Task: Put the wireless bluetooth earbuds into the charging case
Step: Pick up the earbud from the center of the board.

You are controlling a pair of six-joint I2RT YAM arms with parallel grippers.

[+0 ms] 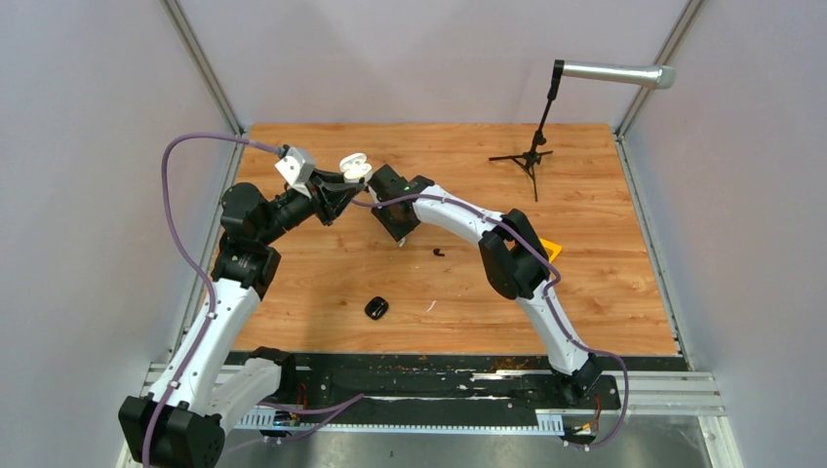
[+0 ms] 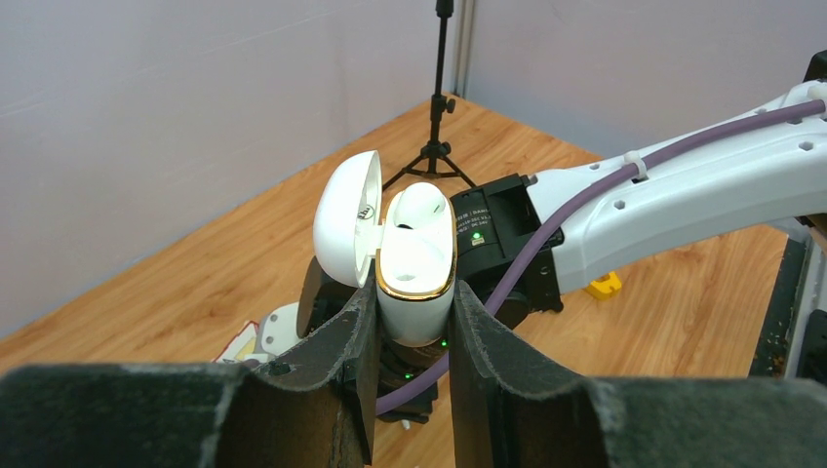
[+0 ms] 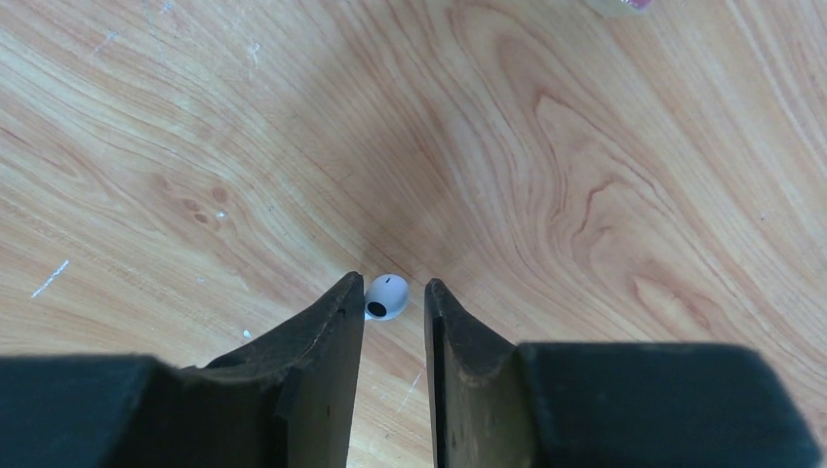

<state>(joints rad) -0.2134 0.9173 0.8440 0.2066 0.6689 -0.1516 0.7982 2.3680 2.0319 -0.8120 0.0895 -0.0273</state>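
Reaching down to the table (image 3: pixel 605 175), the right gripper (image 3: pixel 394 285) stood with jaws slightly apart around a white earbud (image 3: pixel 387 296), which lay between the tips, nearer one finger, seemingly not pinched yet. The left gripper (image 2: pixel 414 297) pinched the open charging case (image 2: pixel 416 244) close by, its mouth facing upward.
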